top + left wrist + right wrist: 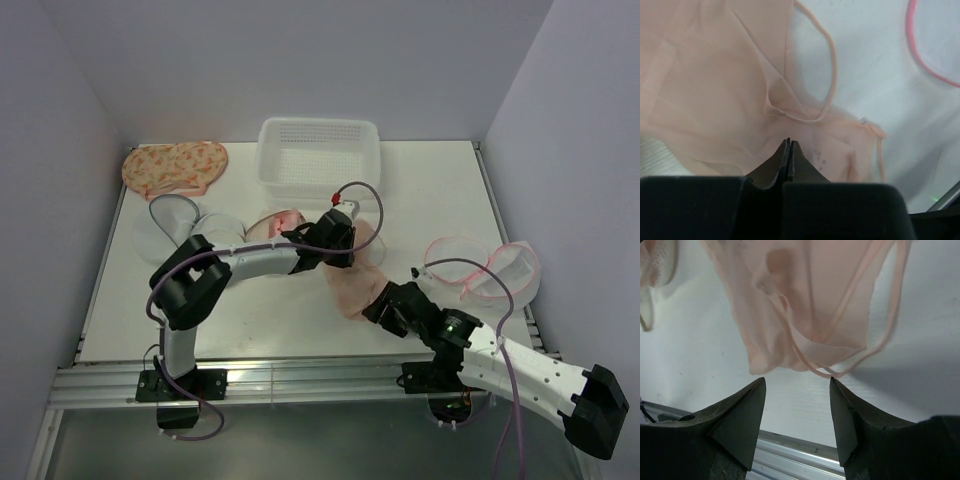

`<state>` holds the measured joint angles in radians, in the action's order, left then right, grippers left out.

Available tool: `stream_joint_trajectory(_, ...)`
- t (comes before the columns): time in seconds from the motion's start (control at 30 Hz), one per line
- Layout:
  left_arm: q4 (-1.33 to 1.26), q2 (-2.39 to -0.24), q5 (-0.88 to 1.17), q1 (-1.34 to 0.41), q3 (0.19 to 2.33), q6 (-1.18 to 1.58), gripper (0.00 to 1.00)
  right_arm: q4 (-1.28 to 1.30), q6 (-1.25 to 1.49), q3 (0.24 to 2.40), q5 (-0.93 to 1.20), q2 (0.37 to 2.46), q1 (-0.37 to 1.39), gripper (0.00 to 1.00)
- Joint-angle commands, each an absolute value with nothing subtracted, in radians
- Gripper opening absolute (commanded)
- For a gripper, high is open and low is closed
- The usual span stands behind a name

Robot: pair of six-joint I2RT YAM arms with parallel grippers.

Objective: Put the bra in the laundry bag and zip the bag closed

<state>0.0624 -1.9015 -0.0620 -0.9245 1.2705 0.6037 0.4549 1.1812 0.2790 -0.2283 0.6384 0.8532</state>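
Open lanes: bare white table (270, 320) at bottom centre-left of the top view, and upper right beside the white perforated plastic basket (318, 150). Blocked: left arm (250, 262) lies across mid-frame. Grey-rimmed mesh bags (165, 222) and an orange floral two-cup piece (175, 167) sit upper left, pink-rimmed round mesh bags (505, 270) at right. Sheer peach strappy bra (805, 300) hangs just ahead of the right gripper (797, 382), jaws spread.

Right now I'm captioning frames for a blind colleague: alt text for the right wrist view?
The right gripper is open, its two dark fingers framing the near edge of a sheer peach bra with thin strap loops, above the white table. White mesh shows top left.
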Motion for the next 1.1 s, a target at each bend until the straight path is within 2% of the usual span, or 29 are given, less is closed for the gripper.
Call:
stream_joint_trajectory(0.0, 0.014, -1.939, -0.011, -0.930, 1.289, 0.566, 0.00, 0.391, 1.252, 0.242, -0.167, 0.634, 0.857, 0.61)
stream_joint_trajectory(0.2, -0.020, -1.968, -0.011, -0.930, 1.230, 0.572, 0.00, 0.356, 1.324, 0.166, -0.160, 0.603, 0.858, 0.59)
stream_joint_trajectory(0.37, -0.029, -1.997, -0.009, -0.930, 1.203, 0.583, 0.00, 0.312, 1.385, 0.103, -0.193, 0.595, 0.857, 0.52)
stream_joint_trajectory(0.57, -0.032, -2.003, -0.014, -0.930, 1.178, 0.592, 0.00, 0.287, 1.391, 0.104, -0.307, 0.635, 0.857, 0.36)
stream_joint_trajectory(0.7, -0.028, -2.008, -0.028, -0.930, 1.169, 0.597, 0.00, 0.334, 1.362, 0.143, -0.376, 0.637, 0.857, 0.15)
stream_joint_trajectory(0.8, -0.029, -2.013, -0.031, -0.930, 1.158, 0.601, 0.00, 0.400, 1.339, 0.184, -0.417, 0.597, 0.859, 0.05)
stream_joint_trajectory(0.87, -0.034, -2.014, -0.031, -0.931, 1.149, 0.603, 0.00, 0.462, 1.327, 0.222, -0.442, 0.560, 0.857, 0.00)
stream_joint_trajectory(1.07, -0.048, -2.022, -0.031, -0.943, 1.134, 0.621, 0.00, 0.577, 1.272, 0.328, -0.494, 0.489, 0.858, 0.00)
